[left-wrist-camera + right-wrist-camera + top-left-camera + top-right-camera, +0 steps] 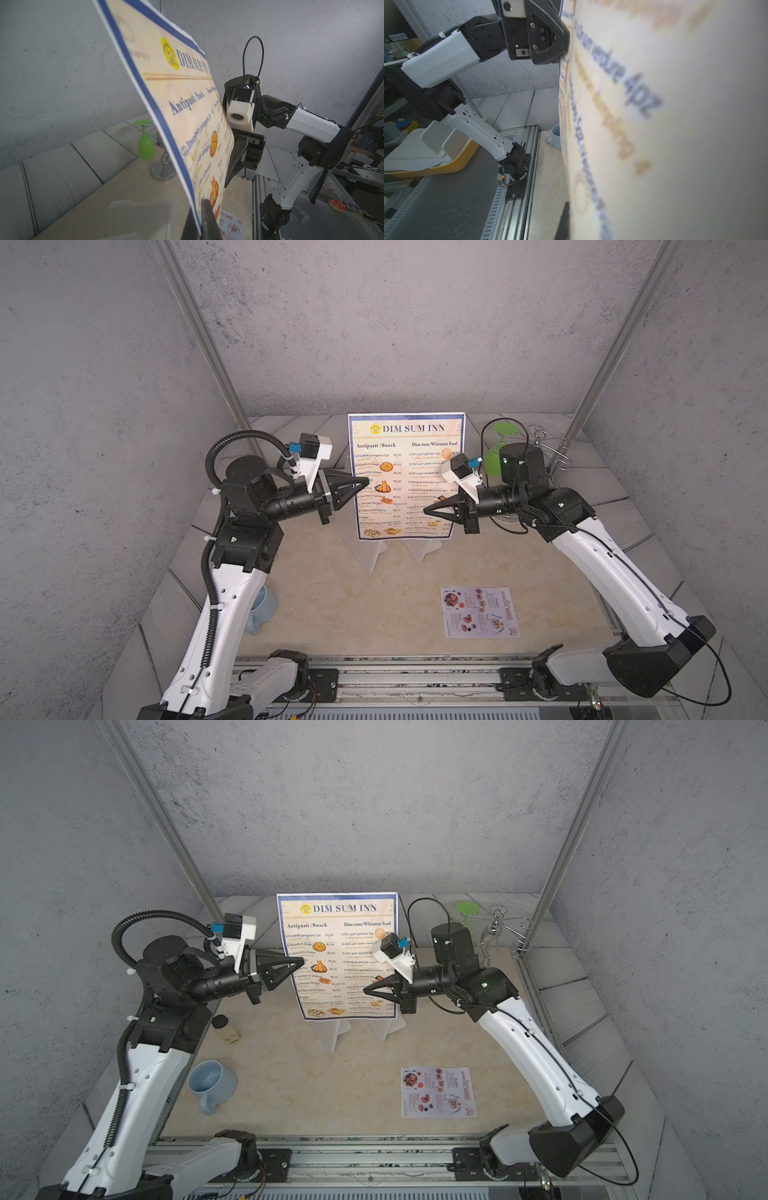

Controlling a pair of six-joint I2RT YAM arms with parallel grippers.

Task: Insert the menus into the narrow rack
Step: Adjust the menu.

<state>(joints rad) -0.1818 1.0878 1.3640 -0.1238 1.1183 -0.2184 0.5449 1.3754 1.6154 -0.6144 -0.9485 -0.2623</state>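
Your left claw [365, 481] is clamped on the left edge of the DIM SUM INN menu [405, 435], held upright over the clear rack [372, 558]. Can't tell if it's seated in the slot, so letting go now may flop it. Right claw [428, 510] is pinched on the right edge, and uneven pull could buckle the sheet; the SPECIAL MENU sheet [480, 612] lies flat on the worktop [332, 605], not yet racked.

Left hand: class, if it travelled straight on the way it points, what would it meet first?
The DIM SUM INN menu, whose edge the left hand pinches. Further along the sheet, probably the right hand; depth is unclear.
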